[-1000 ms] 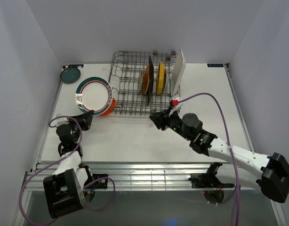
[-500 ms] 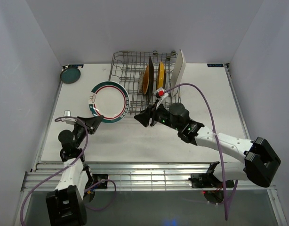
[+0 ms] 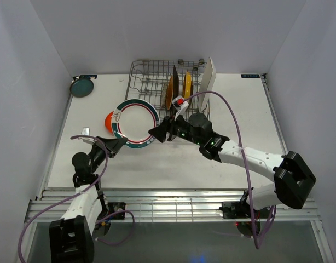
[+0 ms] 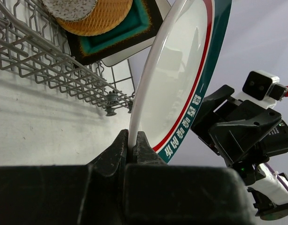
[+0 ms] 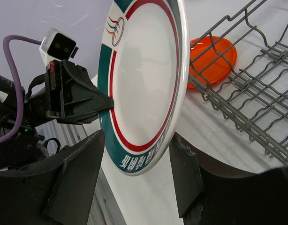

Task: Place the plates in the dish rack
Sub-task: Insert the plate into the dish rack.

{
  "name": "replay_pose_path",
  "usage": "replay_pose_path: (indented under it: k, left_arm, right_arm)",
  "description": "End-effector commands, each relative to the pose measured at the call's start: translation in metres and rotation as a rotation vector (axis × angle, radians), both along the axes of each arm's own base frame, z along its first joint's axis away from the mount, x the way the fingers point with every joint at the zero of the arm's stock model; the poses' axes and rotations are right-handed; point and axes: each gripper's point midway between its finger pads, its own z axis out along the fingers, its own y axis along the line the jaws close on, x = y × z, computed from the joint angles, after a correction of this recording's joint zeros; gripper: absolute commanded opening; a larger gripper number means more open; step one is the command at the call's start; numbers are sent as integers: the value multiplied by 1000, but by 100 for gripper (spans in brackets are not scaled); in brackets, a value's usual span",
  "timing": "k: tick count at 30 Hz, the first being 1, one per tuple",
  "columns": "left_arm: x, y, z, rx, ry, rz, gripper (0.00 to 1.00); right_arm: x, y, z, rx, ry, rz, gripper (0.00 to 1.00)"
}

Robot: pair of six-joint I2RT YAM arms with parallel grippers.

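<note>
Plain pale walls (image 3: 157, 33) close in a white worktop (image 3: 168, 164). The dish rack (image 3: 139, 87) stands at the far middle of it. Five plates stand on edge in the rack's right half: a speckled grey plate, a wood-tone plate (image 3: 169, 93), a dark square plate (image 3: 175, 90), a yellow plate (image 3: 187, 90) and a white rectangle (image 3: 207, 82) leaning at the right end.

Over the rack's near left corner, a teal-rimmed plate (image 3: 136, 123) is held up off the worktop, tilted on edge. An orange plate (image 3: 109, 121) lies flat behind it, partly hidden. A small teal plate (image 3: 82, 86) sits well apart in the far left corner.

The left claw (image 4: 131, 145) is pinched tight on the held plate's lower rim. The right claw (image 5: 134, 173) stands wide, one finger on each side of the same plate's rim. Whether either finger touches the plate cannot be told.

White lettering (image 5: 134, 161) runs along the teal band but is too small to read. A small emblem (image 5: 114, 24) of coloured wavy lines sits on the opposite side of the band.
</note>
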Motion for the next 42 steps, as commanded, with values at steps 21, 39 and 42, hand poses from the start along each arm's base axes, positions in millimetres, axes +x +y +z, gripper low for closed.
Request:
replay_pose_path:
  k: [21,39,42]
  left_arm:
    - [-5,-5,13,24,-92,-28,0]
    - [-4,-7,10,25,-71,-52,0]
    - [-3,-6,9,23,-64,-51,0]
  right_arm:
    - [19,-18,31,62,-47,-149,33]
    - [26,-11,25,40,-33,-153,8]
    - [30,-11,23,27,-28,-176,8]
